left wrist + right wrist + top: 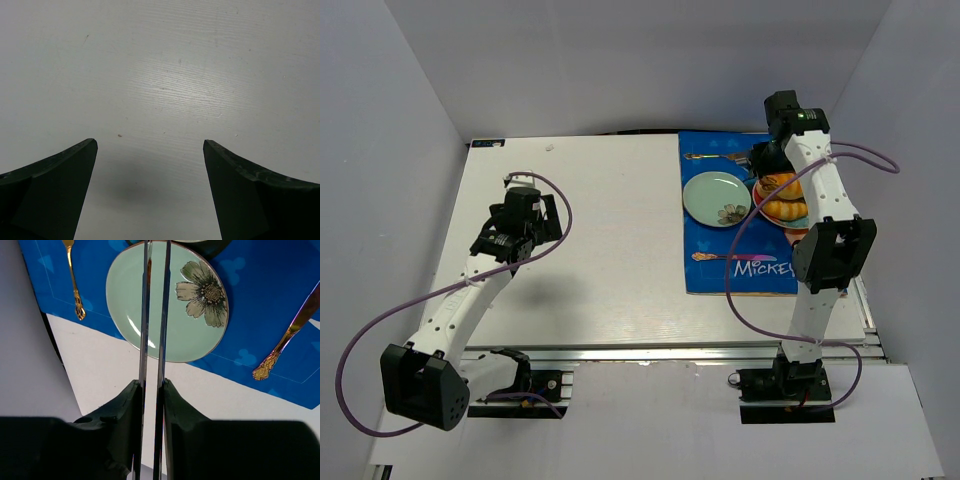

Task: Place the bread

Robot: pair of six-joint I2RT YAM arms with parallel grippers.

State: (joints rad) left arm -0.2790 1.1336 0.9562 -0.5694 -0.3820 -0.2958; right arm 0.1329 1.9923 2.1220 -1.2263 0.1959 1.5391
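Risk: right gripper (151, 385) is clamped tight on thin polished metal tongs (153, 315). The blades sit nearly together and their tips run out of the wrist view, so I cannot tell whether they grip anything. Slick narrow steel could slip off a ridged crust. The bread (782, 208), an oblong golden-orange ridged roll, sits beside another golden-orange one on a plate just right of the glossy mint-green flower plate (127, 290), partly under the arm. A drop onto that smooth glaze could make it slide off onto the blue printed placemat (720, 270). Left gripper (150, 142) is spread apart over the matte white table, far left of the plate.
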